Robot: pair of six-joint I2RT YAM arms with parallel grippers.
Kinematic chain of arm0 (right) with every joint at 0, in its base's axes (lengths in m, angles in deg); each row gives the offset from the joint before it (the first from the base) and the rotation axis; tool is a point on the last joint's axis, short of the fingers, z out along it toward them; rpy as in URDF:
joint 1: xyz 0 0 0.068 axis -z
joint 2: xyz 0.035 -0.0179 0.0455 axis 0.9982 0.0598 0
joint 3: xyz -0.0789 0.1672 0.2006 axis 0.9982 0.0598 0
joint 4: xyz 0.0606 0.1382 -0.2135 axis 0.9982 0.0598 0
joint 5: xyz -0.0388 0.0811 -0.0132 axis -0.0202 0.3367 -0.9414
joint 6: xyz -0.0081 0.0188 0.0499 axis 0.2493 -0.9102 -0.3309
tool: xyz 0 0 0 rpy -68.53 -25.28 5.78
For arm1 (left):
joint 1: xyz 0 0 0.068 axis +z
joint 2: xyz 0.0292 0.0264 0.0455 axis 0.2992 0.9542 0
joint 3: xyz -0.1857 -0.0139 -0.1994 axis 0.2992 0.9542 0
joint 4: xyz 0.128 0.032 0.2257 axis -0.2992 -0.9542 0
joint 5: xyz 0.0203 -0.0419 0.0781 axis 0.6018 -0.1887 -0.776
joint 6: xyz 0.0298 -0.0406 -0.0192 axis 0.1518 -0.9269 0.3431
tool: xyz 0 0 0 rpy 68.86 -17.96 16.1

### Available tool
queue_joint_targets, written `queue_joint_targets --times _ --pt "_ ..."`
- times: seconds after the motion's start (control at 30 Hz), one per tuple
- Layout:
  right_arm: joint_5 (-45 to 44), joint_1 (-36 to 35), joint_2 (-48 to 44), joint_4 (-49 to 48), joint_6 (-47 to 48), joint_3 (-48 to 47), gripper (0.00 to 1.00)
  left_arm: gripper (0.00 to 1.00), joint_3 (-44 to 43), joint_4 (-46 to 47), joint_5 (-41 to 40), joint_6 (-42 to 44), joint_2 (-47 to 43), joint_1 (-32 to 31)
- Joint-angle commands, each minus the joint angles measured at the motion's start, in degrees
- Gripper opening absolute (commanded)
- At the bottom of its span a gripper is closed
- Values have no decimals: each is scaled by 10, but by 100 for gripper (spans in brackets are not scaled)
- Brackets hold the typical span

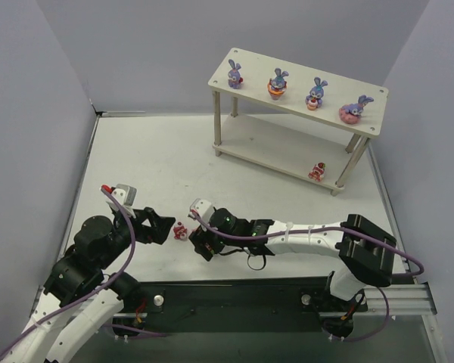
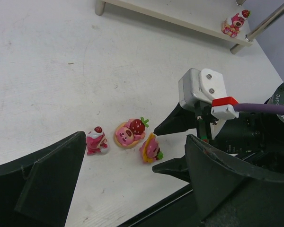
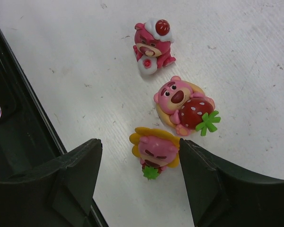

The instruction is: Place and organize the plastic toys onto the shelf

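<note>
The pale wooden shelf stands at the far right. Several purple bunnies are lined up on its top board, and a pink-red toy stands on its lower board. Three pink toys lie on the table between my grippers: a cream-hatted bear, a bear with a strawberry and an orange-petalled flower toy. My right gripper is open, its jaws on either side of the flower toy without touching it. My left gripper is open and empty, held high above the table.
The right gripper's fingers reach in from the right in the left wrist view. The shelf's lower board and a leg show far behind. The black front rail runs along the near edge.
</note>
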Motion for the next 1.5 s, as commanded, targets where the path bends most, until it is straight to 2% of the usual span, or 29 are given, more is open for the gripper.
queue_joint_targets --times 0.0,0.07,0.17,0.2,0.63,0.83,1.03,1.1,1.13,1.23,1.47 --pt "-22 -6 23 -5 11 -34 67 95 -19 -6 -8 5 -2 -3" --pt "-39 -7 31 2 11 -40 67 95 -18 -4 -7 6 -2 -2" --pt "-46 -9 47 11 11 -51 74 95 -18 1 -2 5 1 -2" --pt "-62 -12 53 12 9 -53 81 95 -16 3 2 5 3 -2" --pt "-111 -21 74 9 -16 -42 82 95 -6 27 12 3 18 -3" --pt "-117 -21 81 9 -29 -38 67 95 -4 28 13 2 17 -3" --pt "-119 -20 84 9 -36 -34 64 95 -5 28 14 2 17 -3" --pt "-119 -20 83 9 -37 -34 53 95 -5 28 15 2 17 -3" --pt "-120 -20 82 11 -38 -34 43 95 -5 28 15 2 16 -2" --pt "-136 -20 69 11 -41 -26 26 95 -5 29 17 1 17 -2" --pt "-188 -19 -1 20 -42 2 16 95 0 34 19 0 17 -3"
